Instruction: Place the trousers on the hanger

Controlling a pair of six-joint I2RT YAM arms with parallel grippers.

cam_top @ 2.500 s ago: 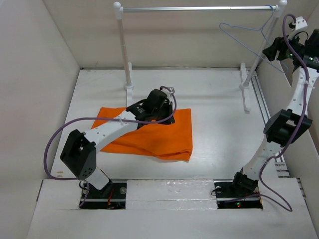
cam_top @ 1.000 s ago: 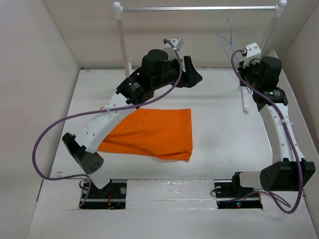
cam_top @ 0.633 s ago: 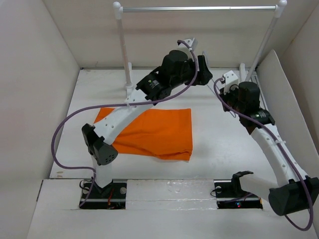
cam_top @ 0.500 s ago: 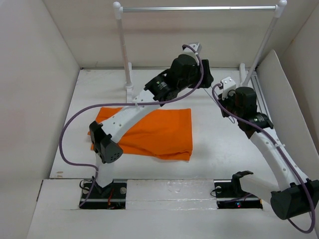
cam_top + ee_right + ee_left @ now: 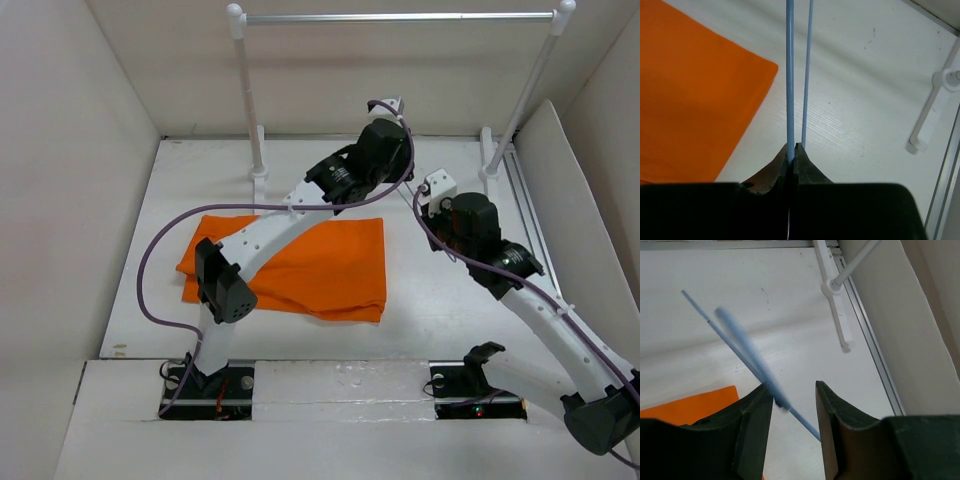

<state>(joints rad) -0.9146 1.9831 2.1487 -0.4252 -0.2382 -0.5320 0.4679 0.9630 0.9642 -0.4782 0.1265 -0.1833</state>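
The orange trousers (image 5: 320,262) lie flat on the table, left of centre. My right gripper (image 5: 792,146) is shut on one thin pale blue wire of the hanger (image 5: 790,75), which runs straight ahead of it just past the trousers' corner (image 5: 690,100). My left gripper (image 5: 792,387) is open around the same hanger (image 5: 742,350). Its wire crosses slantwise between the fingers and touches the left fingertip (image 5: 765,395). In the top view both grippers meet right of the trousers' far corner. The hanger's hook shows blurred, close up in the left wrist view.
The white-posted metal rail (image 5: 400,17) stands at the back with nothing hanging on it. Its right foot (image 5: 837,305) lies just beyond the grippers. A side wall and floor track (image 5: 525,200) run along the right.
My right arm has brought the hanger down from near the rail towards the table's middle. My left arm has swung right to meet it, and its jaws have opened and are now closing around the wire.
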